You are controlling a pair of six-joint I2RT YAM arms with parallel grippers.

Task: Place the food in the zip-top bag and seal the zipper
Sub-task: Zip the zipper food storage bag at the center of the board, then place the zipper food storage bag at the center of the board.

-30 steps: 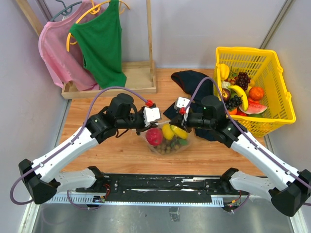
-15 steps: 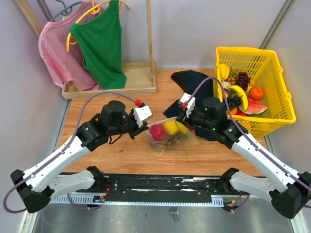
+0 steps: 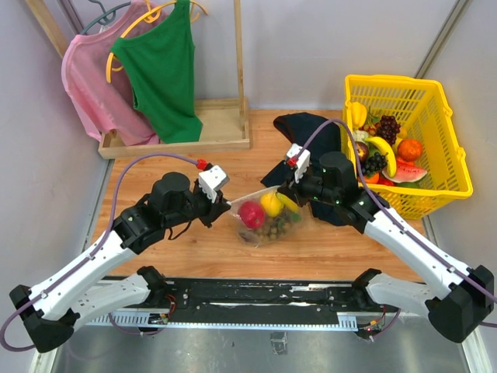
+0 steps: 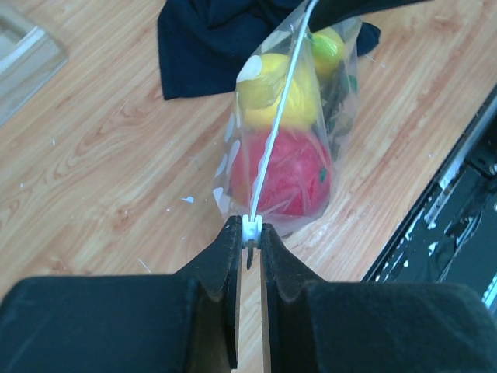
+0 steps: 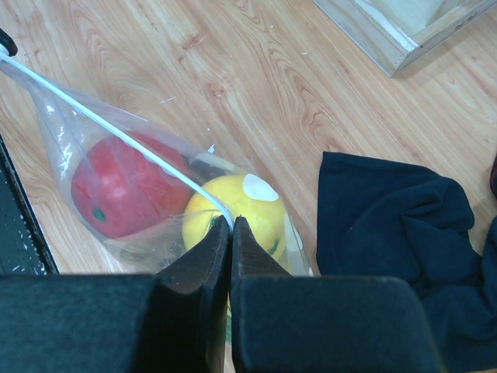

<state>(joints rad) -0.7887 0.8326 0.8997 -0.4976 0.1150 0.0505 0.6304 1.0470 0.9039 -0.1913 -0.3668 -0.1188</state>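
The clear zip-top bag [image 3: 268, 220] hangs just above the wooden table between my two grippers. Inside it are a red apple [image 3: 251, 214], a yellow lemon [image 3: 270, 203], a banana [image 3: 289, 203] and tan longans [image 3: 272, 228]. The zipper [image 3: 258, 193] is stretched taut along the bag's top. My left gripper [image 3: 227, 203] is shut on the white slider [image 4: 250, 228] at the zipper's left end. My right gripper [image 3: 293, 189] is shut on the zipper's right end [image 5: 225, 214], above the lemon [image 5: 248, 210] and beside the banana.
A yellow lattice basket [image 3: 460, 177] holding more fruit stands at the right. A dark navy cloth [image 3: 307, 130] lies behind the bag, under the right arm. A wooden rack base [image 3: 221, 124] with a green top [image 3: 159, 74] and a pink top sits at the back left.
My left gripper has slid leftwards along the zipper with the slider, drawing the strip straight. The right gripper has kept its hold and shifted slightly back; the bag moved little.
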